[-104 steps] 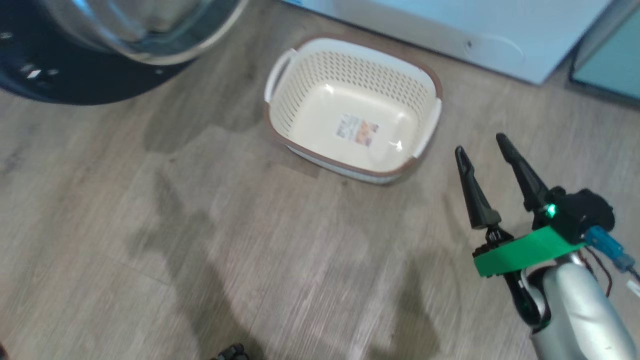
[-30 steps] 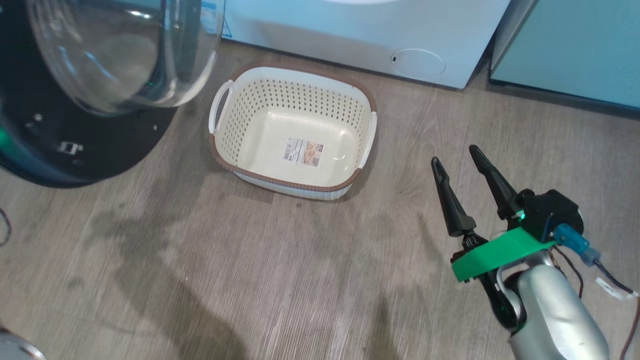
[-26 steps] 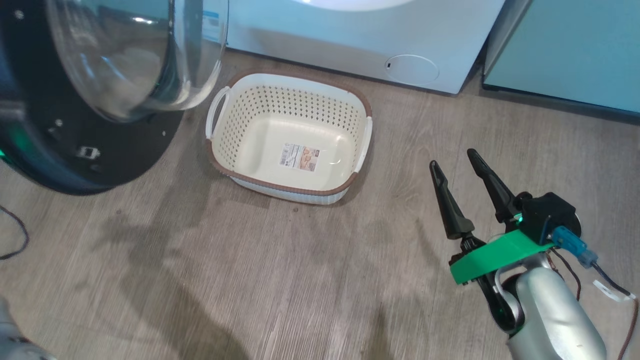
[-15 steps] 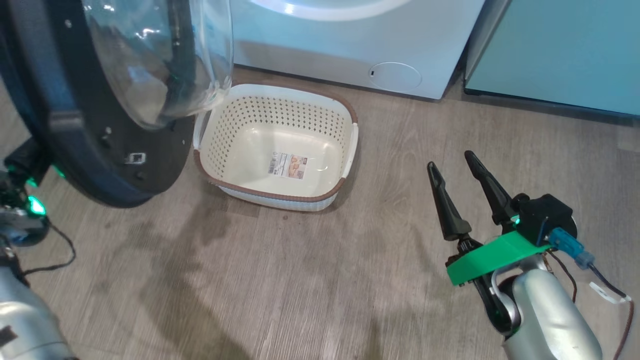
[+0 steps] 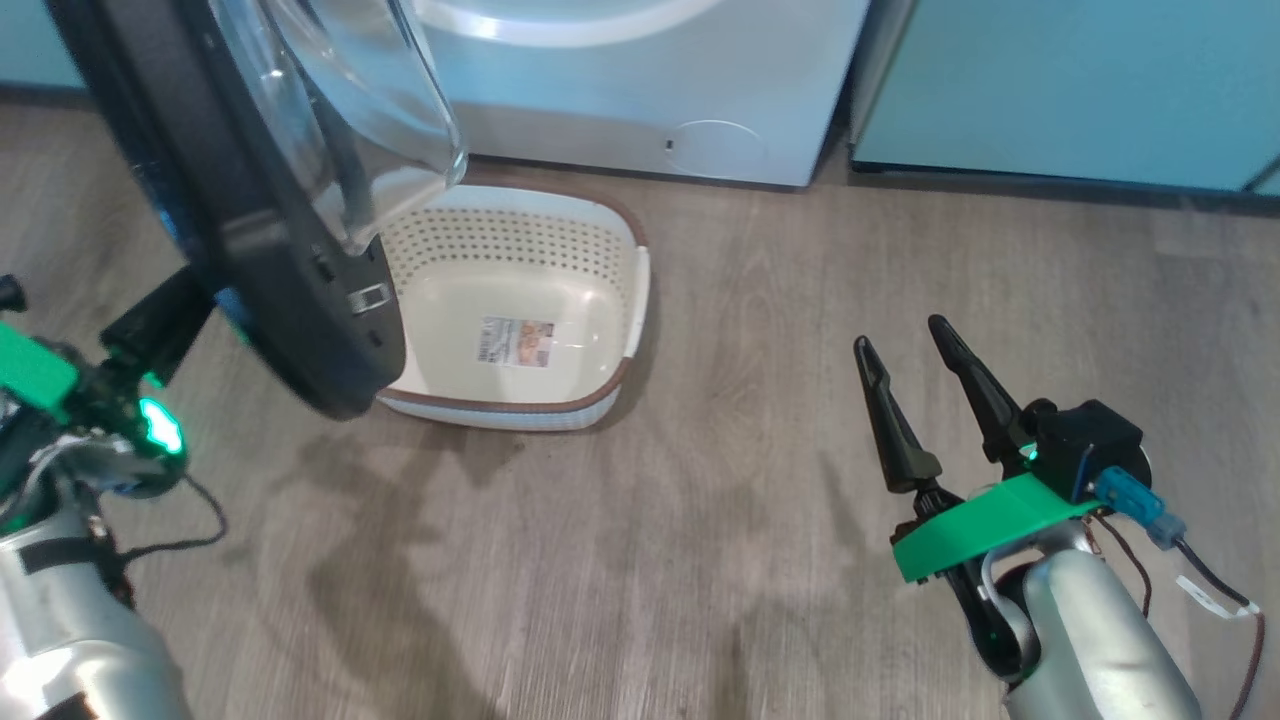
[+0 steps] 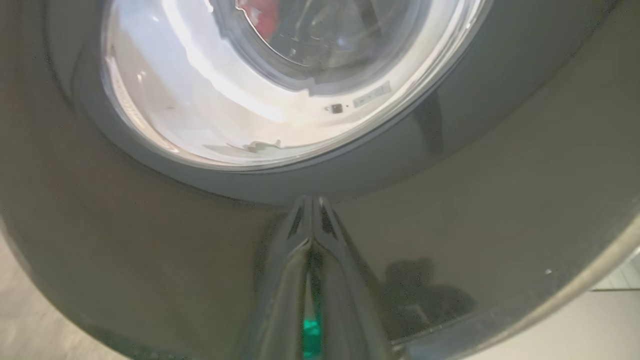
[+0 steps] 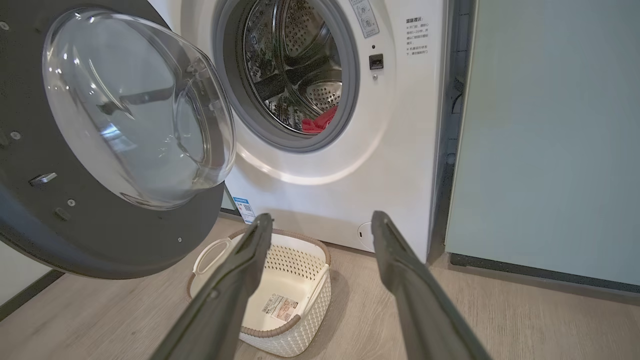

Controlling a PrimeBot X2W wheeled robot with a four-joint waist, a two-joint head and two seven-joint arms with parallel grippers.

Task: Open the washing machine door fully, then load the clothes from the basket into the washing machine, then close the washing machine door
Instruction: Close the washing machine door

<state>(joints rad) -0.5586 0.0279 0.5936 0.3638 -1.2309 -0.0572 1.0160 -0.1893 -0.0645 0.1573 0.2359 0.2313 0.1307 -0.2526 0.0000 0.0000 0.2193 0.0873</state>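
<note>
Closed left claw (image 6: 312, 215) touches the washing machine door (image 5: 290, 300); open right claw (image 5: 900, 335) well apart.

**Clearances, as I read them from the console.** The washing machine door (image 5: 250, 200) stands ajar, and in the head view it hides the left end of the basket (image 5: 560, 240). The basket's right half lies open from above. Bare floor (image 5: 720, 520) is free between the basket and my right gripper (image 5: 900, 333), whose fingers stand spread. From the right I see nothing across the drum mouth (image 7: 295, 70) of the washing machine (image 7: 400, 150). A teal cabinet (image 7: 540, 125) walls that side. My left gripper (image 6: 311, 200), pinched together, has its tips against the door's glossy outer face.
</note>
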